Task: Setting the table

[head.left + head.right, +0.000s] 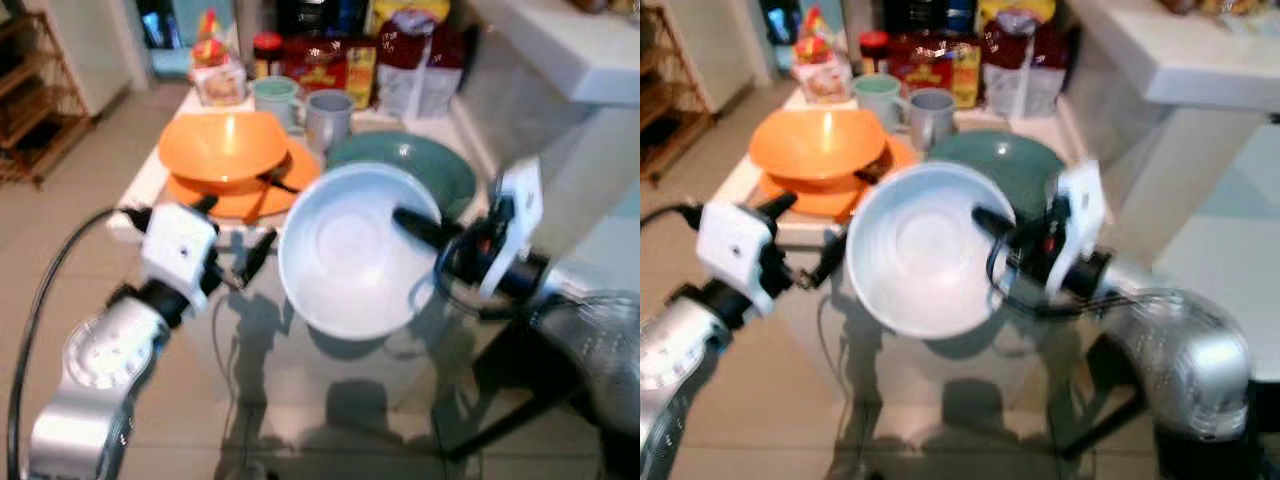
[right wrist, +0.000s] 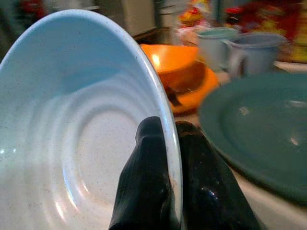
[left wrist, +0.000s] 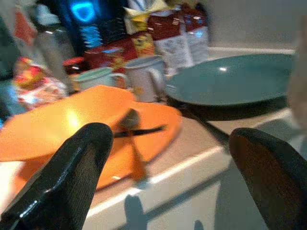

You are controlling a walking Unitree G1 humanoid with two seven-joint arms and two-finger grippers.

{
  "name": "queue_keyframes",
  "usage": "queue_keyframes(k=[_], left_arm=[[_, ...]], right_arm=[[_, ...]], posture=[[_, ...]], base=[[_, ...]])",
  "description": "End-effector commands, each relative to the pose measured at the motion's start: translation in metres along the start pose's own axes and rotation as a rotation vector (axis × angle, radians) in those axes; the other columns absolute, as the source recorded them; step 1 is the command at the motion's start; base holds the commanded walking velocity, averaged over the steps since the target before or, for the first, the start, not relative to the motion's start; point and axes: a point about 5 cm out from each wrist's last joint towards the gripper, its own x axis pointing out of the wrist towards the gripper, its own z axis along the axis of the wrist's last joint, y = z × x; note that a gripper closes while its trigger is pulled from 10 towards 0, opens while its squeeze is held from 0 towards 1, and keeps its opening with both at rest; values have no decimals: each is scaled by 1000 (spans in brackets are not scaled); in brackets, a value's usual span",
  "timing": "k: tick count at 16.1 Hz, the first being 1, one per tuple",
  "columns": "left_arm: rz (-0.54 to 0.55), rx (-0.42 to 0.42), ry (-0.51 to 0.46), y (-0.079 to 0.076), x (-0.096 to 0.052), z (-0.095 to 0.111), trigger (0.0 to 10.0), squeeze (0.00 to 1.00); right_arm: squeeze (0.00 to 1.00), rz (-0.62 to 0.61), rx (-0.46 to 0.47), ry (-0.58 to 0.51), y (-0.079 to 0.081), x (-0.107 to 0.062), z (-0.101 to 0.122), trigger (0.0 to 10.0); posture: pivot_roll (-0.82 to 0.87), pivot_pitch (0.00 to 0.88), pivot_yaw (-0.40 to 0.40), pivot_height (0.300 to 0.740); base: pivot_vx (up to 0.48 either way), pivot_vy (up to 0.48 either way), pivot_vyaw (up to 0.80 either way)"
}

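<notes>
Left eye view, white table on tiled floor, right tool pinching white bowl, left tool wide

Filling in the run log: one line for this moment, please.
right hand: shut on white bowl rim, held off table edge | left hand: open, empty, near orange plate | teal plate: on table

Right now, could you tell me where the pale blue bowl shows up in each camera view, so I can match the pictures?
Left eye view: pale blue bowl, centre, held up tilted by the right gripper.
Right eye view: centre-left.
Left wrist view: possibly the pale blur at the right edge; I cannot tell.
Right wrist view: left half, rim pinched between the fingers.
Shared landmark: the teal plate behind it.
</notes>
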Motion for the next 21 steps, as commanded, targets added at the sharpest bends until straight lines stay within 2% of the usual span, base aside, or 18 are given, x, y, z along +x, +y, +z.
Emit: queue_keyframes(k=[1, 3, 4, 5, 7, 9, 10, 12, 15, 18, 21], left_arm=[[-22, 3, -16, -8, -1, 2, 10000, 0], [-10, -3, -5, -9, -2, -2, 10000, 0], [6, 10, 10, -7, -3, -7, 10000, 0], [38, 16, 20, -6, -4, -10, 10000, 0], [56, 0, 11, -8, -2, -11, 10000, 0], [46, 2, 15, -16, 3, -14, 10000, 0], [70, 5, 26, -16, 8, -18, 10000, 0], [83, 16, 23, -16, 13, -19, 10000, 0], [75, 115, 43, -17, 23, -18, 10000, 0], [104, 110, 27, -16, 28, -15, 10000, 0], [114, 125, 34, -14, 30, -15, 10000, 0]], right_arm=[[0, -9, -77, -52, 7, -4, 7, 10000], [0, -45, -52, -68, 8, -7, -1, 10000], [0, -183, 31, -109, -5, -8, -9, 10000], [0, -293, 21, -155, -8, -8, -16, 10000], [0, -264, 21, -165, 8, -2, -27, 10000], [0, -266, -3, -142, 14, 4, -36, 10000], [0, -289, 5, -154, 13, 7, -37, 10000], [0, -290, -44, -150, 13, 9, -37, 10000], [0, -332, -78, -140, 6, 11, -39, 10000], [0, -384, -76, -142, -1, 9, -41, 10000], [0, -444, -134, -143, -11, 10, -39, 10000]], posture=[[65, 6, -17, 740], [65, 6, -17, 740], [69, 0, -28, 740], [72, 1, -31, 740], [72, 0, -30, 740], [69, 0, -31, 740], [60, 0, -26, 740], [55, 0, -24, 740], [55, 0, -25, 740], [54, 0, -22, 740], [55, 0, -18, 740]], base=[[0, -480, 0], [0, -480, 0], [0, -480, 0], [0, -480, 0], [0, -480, 0], [0, -480, 0], [0, -480, 0], [0, -480, 0], [0, -480, 533], [0, -480, 533], [0, -480, 177]])
